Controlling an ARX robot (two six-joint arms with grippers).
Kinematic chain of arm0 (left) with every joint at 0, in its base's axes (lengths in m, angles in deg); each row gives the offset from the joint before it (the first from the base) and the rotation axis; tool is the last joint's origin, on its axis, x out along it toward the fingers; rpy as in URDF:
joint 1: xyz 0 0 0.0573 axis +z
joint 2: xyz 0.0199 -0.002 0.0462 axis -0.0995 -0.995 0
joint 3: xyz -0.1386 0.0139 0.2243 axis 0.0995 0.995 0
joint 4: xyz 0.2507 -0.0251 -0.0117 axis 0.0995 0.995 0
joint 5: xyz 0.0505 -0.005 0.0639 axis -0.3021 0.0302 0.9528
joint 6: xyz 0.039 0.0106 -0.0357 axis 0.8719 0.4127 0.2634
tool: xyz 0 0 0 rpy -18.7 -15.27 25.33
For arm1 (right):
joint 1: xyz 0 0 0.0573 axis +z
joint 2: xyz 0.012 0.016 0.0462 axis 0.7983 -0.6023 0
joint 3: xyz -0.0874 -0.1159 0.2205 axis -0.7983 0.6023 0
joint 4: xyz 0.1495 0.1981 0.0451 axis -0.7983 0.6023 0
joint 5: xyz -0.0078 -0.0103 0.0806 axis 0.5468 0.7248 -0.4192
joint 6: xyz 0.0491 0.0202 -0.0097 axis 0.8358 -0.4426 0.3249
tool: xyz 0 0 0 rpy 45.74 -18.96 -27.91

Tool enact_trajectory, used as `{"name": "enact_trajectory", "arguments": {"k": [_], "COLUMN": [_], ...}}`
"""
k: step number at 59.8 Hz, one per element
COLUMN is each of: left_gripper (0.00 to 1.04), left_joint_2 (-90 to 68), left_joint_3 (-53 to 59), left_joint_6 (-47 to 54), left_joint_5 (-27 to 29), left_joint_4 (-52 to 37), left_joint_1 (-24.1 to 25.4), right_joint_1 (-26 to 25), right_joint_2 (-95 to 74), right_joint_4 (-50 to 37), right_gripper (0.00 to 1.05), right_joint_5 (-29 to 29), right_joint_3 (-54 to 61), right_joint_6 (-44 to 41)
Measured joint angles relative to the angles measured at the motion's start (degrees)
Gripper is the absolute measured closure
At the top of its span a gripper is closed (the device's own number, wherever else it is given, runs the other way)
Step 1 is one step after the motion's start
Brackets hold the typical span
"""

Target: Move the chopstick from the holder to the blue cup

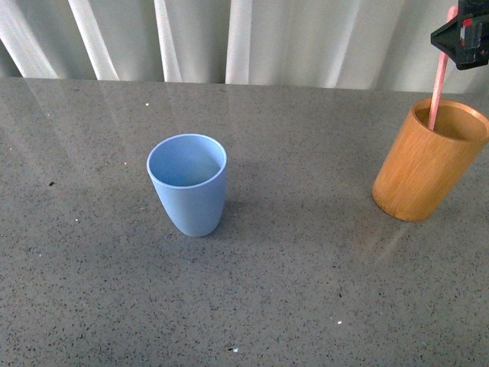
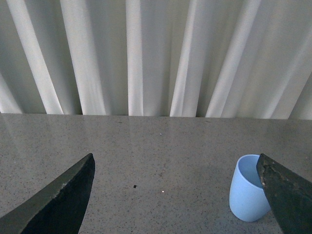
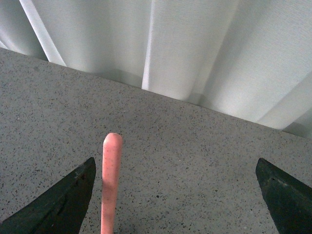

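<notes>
**Front view.**
- Right gripper (image 1: 463,36): only a black piece shows at the upper right corner, cut off by the frame edge. Jaw spacing cannot be read from here.
- Chopstick (image 1: 438,80): thin, straight, pale pink. It stands in the holder (image 1: 424,168) with a slight lean. Its top end is level with the gripper piece and its lower part is hidden inside the holder.
- Holder: orange-brown wooden cylinder with a thick rim, upright on the grey speckled tabletop (image 1: 306,290), close to the right frame edge.
- Blue cup (image 1: 187,187): light blue, tapered toward the base, no handle. It stands upright left of centre, well apart from the holder.
- A white pleated curtain (image 1: 252,38) hangs behind the tabletop.

**Left wrist view.**
- Left gripper (image 2: 175,157): jaws wide apart, with bare tabletop between them. Only the tips of the two dark fingers (image 2: 58,204) show; the rest is cut off.
- The blue cup stands on the tabletop just beside one finger, which covers part of its rim and side.

**Right wrist view.**
- Right gripper: jaws wide apart.
- The chopstick's rounded top end rises between the dark fingers (image 3: 63,204), nearer to one of them. A gap is visible on both sides, so it is not clamped.
- Faint speckles show on the pink surface. The lower length is cut off by the frame edge.
</notes>
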Motion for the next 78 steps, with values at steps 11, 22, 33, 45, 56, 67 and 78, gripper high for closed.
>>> {"name": "enact_trajectory", "arguments": {"k": [11,22,33,45,56,67,78], "left_gripper": [0.07,0.07,0.07,0.07,0.07,0.07,0.07], "left_joint_2": [0.0,0.0,0.0,0.0,0.0,0.0,0.0], "left_joint_3": [0.0,0.0,0.0,0.0,0.0,0.0,0.0], "left_joint_6": [0.0,0.0,0.0,0.0,0.0,0.0,0.0], "left_joint_5": [0.0,0.02,0.0,0.0,0.02,0.0,0.0], "left_joint_4": [0.0,0.0,0.0,0.0,0.0,0.0,0.0], "left_joint_1": [0.0,0.0,0.0,0.0,0.0,0.0,0.0], "right_joint_1": [0.76,1.42,1.57,1.57,1.79,1.84,2.67], "right_joint_2": [-1.81,-2.32,-2.34,-2.4,-2.38,-2.38,-1.68], "right_joint_4": [-0.94,-1.46,-2.01,-2.49,-3.28,-6.21,-7.19], "right_gripper": [0.1,0.29,0.61,0.96,1.03,1.03,1.03], "right_joint_5": [0.24,0.74,1.09,1.07,1.57,2.08,2.49], "right_joint_3": [-1.11,-1.46,-1.46,-1.46,-1.49,-1.42,-1.29], "right_joint_6": [0.63,1.03,1.29,2.12,2.49,2.64,3.02]}}
